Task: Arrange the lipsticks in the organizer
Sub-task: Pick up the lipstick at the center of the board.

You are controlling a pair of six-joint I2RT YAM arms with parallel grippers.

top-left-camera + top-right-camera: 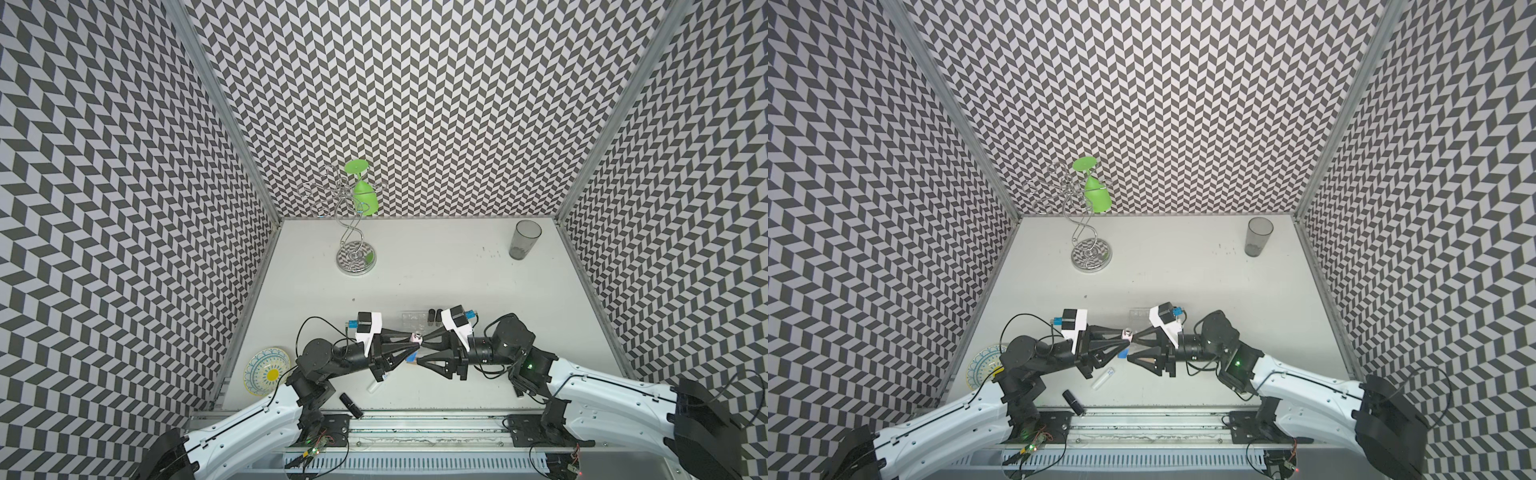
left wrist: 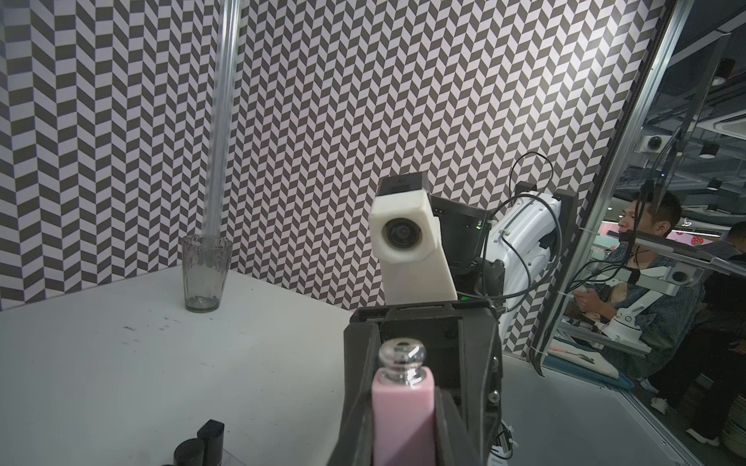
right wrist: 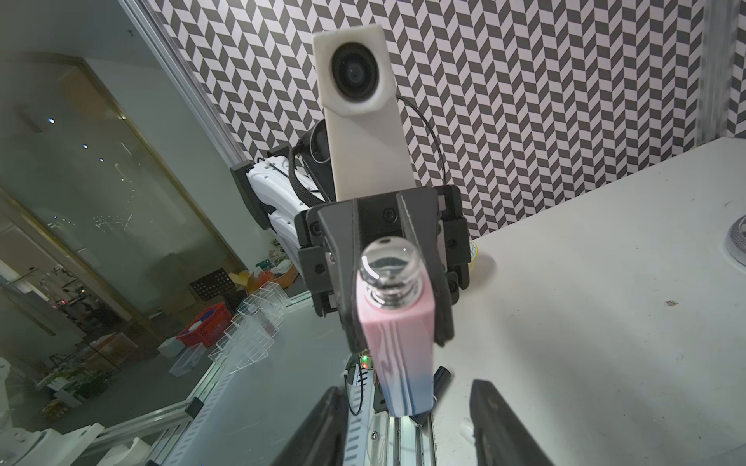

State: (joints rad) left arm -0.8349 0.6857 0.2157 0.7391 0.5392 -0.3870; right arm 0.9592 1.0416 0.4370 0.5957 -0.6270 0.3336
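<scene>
The pink-to-blue lipstick (image 1: pixel 415 344) hangs roughly upright above the table's front middle, silver knob up, with my left gripper (image 1: pixel 412 345) shut on its pink part (image 2: pixel 403 407). My right gripper (image 1: pixel 420 349) faces it tip to tip. Its jaws stand open on either side of the blue lower end (image 3: pixel 403 397), with a gap on both sides. The clear organizer (image 1: pixel 411 320) lies just behind, two black lipsticks (image 1: pixel 433 316) upright at its right end. A white lipstick (image 1: pixel 376 384) and a black lipstick (image 1: pixel 351 405) lie near the front edge.
A grey tumbler (image 1: pixel 524 240) stands at the back right. A wire rack (image 1: pixel 356 249) holding a green glass (image 1: pixel 365 195) stands at the back left. A patterned plate (image 1: pixel 267 370) sits front left, beside my left arm.
</scene>
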